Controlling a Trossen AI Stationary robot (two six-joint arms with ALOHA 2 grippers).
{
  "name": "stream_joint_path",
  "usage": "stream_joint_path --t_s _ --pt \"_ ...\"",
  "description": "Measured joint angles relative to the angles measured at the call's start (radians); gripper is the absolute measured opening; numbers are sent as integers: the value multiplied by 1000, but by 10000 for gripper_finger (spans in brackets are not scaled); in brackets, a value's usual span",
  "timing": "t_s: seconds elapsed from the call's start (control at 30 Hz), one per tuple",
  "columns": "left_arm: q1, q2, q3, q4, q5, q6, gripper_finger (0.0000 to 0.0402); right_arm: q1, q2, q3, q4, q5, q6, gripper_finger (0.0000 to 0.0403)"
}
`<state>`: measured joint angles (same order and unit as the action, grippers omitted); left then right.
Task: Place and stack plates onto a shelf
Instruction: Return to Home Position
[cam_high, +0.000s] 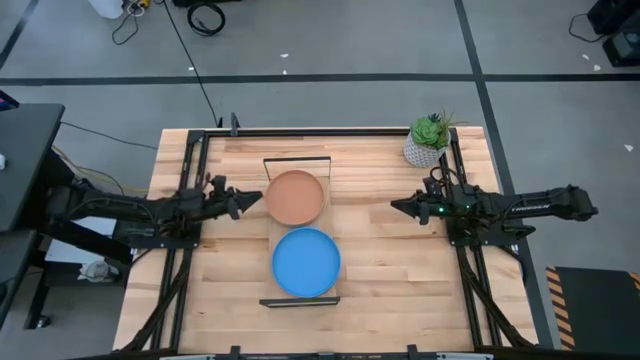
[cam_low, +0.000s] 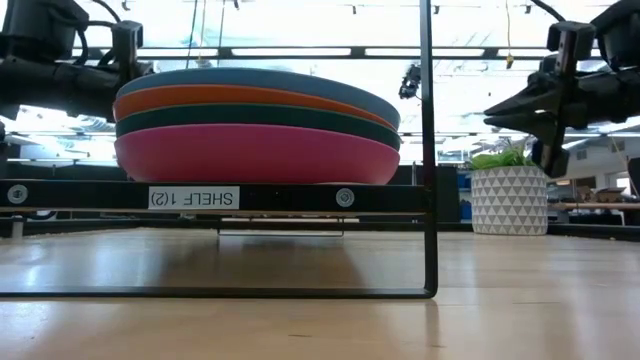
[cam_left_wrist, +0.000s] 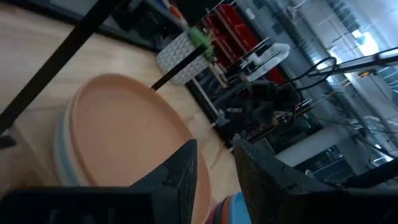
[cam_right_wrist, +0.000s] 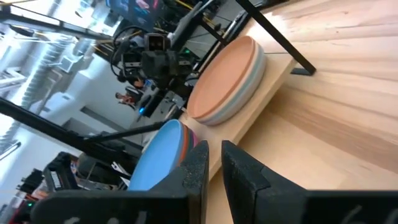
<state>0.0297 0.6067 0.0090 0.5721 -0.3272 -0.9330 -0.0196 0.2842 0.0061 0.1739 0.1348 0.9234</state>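
Fingers (cam_left_wrist: 180, 173) of the left gripper (cam_high: 259, 198) are drawn close together with nothing between them, and it hangs just beside the left edge of the round terracotta matte plate (cam_high: 295, 197). The right gripper (cam_high: 395, 207) has its fingers (cam_right_wrist: 245, 171) pinched together in the same way and grasps nothing. It sits well apart from the plates, over the slatted light-wood table (cam_high: 400, 290), pointing toward them.

Both piles rest on the long light-wood shelf with a thin black metal frame (cam_low: 400, 197). The terracotta plate tops the far pile, and the wrist views show paler rims under it. The near pile, seen from table height, has the magenta plate (cam_low: 255, 152) at the bottom, then the dark teal plate (cam_low: 250, 117), then the red-orange plate (cam_low: 230, 97), with the bright blue plate (cam_high: 306, 262) on top. A small green plant in a white patterned pot (cam_high: 428, 140) stands at the table's far right corner.
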Motion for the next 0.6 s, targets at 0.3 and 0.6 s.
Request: stream_joint_path --t_s 0.3,0.6 --pt "-64 -22 -1 -65 -33 -25 98 0 -73 1 -70 -57 -13 47" --pt "-69 -205 -1 -276 -43 -11 24 0 -240 1 -151 -81 -43 24"
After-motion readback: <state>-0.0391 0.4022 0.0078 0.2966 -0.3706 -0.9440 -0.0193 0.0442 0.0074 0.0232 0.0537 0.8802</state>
